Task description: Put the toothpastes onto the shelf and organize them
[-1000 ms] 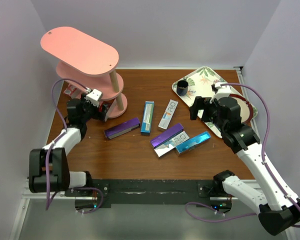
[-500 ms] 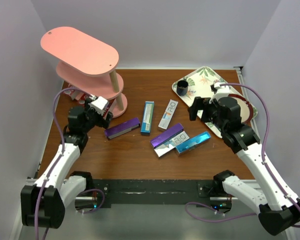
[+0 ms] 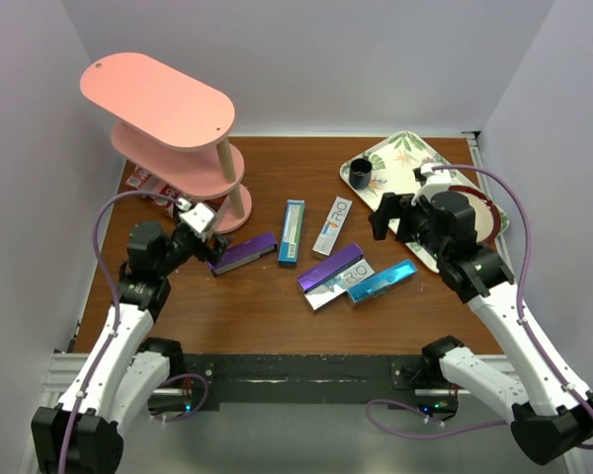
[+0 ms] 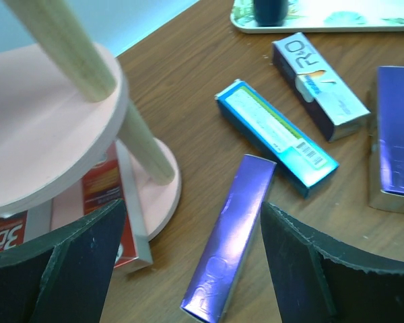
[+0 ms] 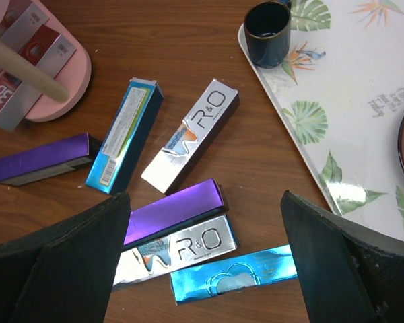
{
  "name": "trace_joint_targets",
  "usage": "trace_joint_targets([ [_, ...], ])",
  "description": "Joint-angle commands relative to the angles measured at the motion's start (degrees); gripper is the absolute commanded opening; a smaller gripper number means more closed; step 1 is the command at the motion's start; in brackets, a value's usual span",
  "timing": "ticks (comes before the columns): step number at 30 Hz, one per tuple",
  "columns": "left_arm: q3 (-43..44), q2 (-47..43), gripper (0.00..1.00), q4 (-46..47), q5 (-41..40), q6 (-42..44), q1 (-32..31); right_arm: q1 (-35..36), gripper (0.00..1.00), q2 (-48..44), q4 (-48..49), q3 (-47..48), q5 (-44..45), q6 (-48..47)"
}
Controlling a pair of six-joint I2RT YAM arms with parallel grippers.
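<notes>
Your left jaws stand apart and empty over the purple carton (image 4: 229,235), which lies on the bench at 5 o'clock from the shelf (image 3: 158,99). Your right jaws are spread wide too, holding nothing. Close off-centre and that glossy carton could skid into the blue carton (image 4: 276,134) at its 2 o'clock. The wrist views show red cartons (image 4: 97,188) on the bottom tier; from above, the upper boards mostly hide them.

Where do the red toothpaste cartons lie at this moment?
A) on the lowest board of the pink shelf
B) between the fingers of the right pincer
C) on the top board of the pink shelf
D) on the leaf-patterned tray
A: the red cartons lie on the lowest board of the pink shelf, beside a wooden post.
</notes>
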Motion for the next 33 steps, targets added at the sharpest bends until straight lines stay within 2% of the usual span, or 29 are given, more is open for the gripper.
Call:
trace_joint_targets([
  [1,0.06,-3.59,0.86,-3.12,1.90,-0.13,-2.64,-0.24,0.99,0.76,0.48,-0.09,-0.97,-1.47],
  [9,-0.99,-10.46,0.93,-5.94,-2.68,-1.28,-5.45,-0.24,0.99,1.99,0.13,0.26,-1.59,-1.82],
  [14,0.85,-1.60,0.93,-5.59,3.90,1.09,-6.33,-0.24,0.99,2.69,0.48,0.00,-2.73,-2.08],
  [17,3.92,7.62,0.92,-7.78,4.88,3.82,-7.56,-0.24,0.98,2.78,0.57,0.00,-3.52,-2.08],
  [21,8.58,18.43,0.91,-11.21,0.24,4.88,-8.44,-0.24,0.99,2.61,0.74,-0.44,-3.96,-2.26],
  [25,9.99,21.44,0.91,-11.13,-5.83,5.41,-8.80,-0.33,0.99,2.61,1.36,-0.97,-4.66,-2.26],
  [33,10.61,26.80,0.91,-13.06,-11.46,6.02,-10.38,-0.24,0.99,2.70,1.62,-1.14,-5.02,-2.26],
])
